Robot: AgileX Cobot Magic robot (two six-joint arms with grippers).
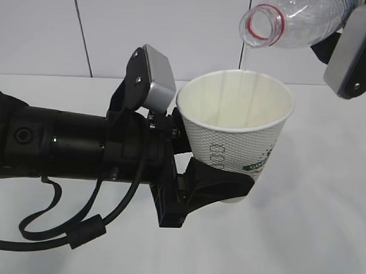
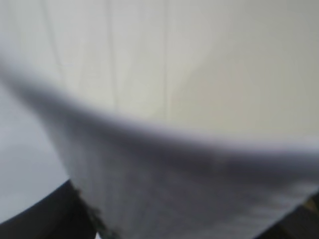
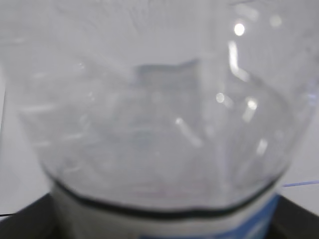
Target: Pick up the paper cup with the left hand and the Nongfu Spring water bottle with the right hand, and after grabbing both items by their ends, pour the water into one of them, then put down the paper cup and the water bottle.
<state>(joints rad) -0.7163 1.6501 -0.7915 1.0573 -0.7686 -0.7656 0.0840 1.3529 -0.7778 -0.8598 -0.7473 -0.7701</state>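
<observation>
The left wrist view was almost wholly filled by a blur: the paper cup (image 2: 164,164) sat so close to the lens that only its pale inside and a soft grey band of rim and wall could be made out. The right wrist view was much the same, the clear body of the bottle (image 3: 159,124) swamping the picture, with a dark line and a strip of label at the bottom edge.

From outside, the bottle (image 1: 297,20) was cut off by the top edge, tipped with its open red-ringed mouth over the cup. The right gripper (image 1: 351,50) showed only its grey block and a bit of black at the corner; its fingers were out of sight, though the bottle hung in the air against it, so it was grasping the bottle.

The left gripper (image 1: 191,152) was clamped around the cup (image 1: 238,133), one black finger (image 1: 220,181) wrapping the lower wall, the other hidden behind it. A thin thread of water (image 1: 240,60) fell from the mouth to the rim. The cup was held upright above the white table (image 1: 312,240), with cables (image 1: 63,229) looping below the arm.
</observation>
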